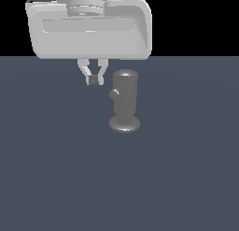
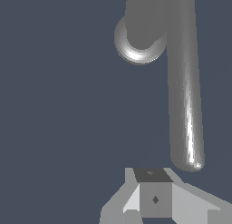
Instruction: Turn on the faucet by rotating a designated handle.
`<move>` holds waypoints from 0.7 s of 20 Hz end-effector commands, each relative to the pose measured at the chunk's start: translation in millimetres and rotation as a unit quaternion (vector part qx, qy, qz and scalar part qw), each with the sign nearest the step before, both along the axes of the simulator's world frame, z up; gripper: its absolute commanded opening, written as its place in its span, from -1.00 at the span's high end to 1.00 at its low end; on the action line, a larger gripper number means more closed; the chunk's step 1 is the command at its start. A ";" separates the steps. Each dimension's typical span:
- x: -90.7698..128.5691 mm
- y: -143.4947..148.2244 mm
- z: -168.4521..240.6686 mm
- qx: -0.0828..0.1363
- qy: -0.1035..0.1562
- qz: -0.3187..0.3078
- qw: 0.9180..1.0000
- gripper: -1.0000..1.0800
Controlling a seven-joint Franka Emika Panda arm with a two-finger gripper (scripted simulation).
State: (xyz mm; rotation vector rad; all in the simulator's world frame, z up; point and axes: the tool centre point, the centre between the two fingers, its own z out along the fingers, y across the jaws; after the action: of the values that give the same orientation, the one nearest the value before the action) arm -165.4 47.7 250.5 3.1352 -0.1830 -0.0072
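Note:
The faucet (image 1: 125, 97) is a grey upright cylinder with a domed top on a round disc base (image 1: 124, 124). In the exterior view its handle (image 1: 114, 93) points toward the camera and shows only as a small round knob on the cylinder's side. My gripper (image 1: 94, 80) hangs just off the faucet on the exterior view's left, at upper-body height, shut with nothing between its fingers. In the wrist view the handle (image 2: 185, 82) is a long shiny rod. Its rounded tip (image 2: 190, 162) ends just ahead of my gripper (image 2: 152, 193), a little to one side and not touching. The faucet body (image 2: 144, 19) lies beyond.
A flat dark blue-grey floor (image 1: 56, 178) spreads all around the faucet. The arm's large white hand housing (image 1: 88, 29) fills the upper part of the exterior view above the gripper.

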 end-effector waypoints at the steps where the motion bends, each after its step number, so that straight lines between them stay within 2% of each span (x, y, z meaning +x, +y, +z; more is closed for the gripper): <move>1: 5.6 2.7 -11.3 0.000 -0.001 -0.002 1.000 1.00; 14: 16.6 7.0 -30.8 0.001 -0.002 -0.006 1.000 1.00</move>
State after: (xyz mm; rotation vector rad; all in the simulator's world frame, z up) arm -149.2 54.6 219.9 3.1354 -0.2026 -0.0009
